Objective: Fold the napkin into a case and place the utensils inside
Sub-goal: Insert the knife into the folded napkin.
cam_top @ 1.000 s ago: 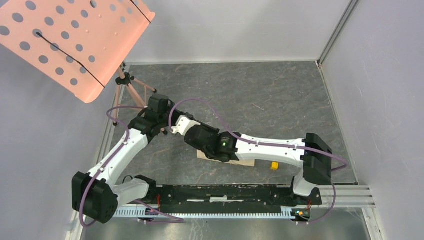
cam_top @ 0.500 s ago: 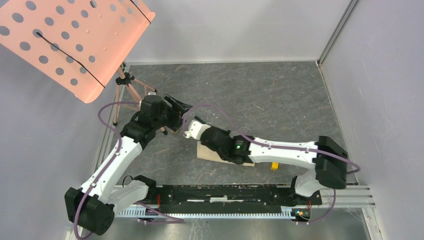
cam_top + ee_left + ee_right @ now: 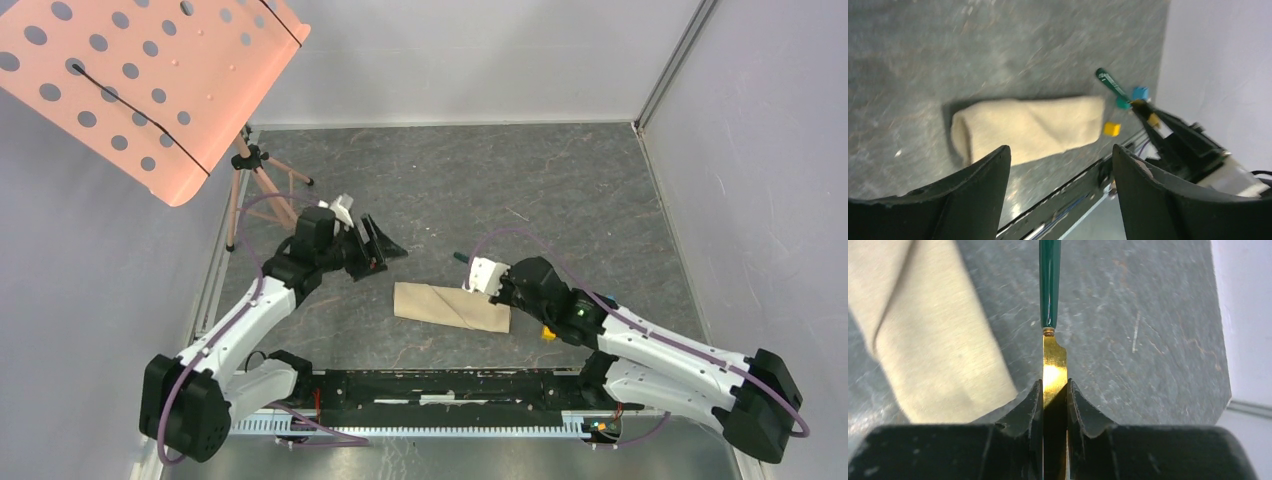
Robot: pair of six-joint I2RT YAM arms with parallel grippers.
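Beside the napkin (image 3: 450, 306), right jaws clamped on the knife (image 3: 1050, 295) (gold blade), left jaws apart, empty.

Left tool (image 3: 1060, 150) spread, right tool (image 3: 1054, 390) clamped

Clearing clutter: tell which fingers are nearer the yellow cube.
Right. Right fingers sit near the yellow cube, by that end of the beige cloth napkin; left fingers hover beyond its other end.

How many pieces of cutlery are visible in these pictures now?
1. A gold piece with a green handle is held in the right gripper, beside the folded napkin. Another may be hidden inside the napkin.
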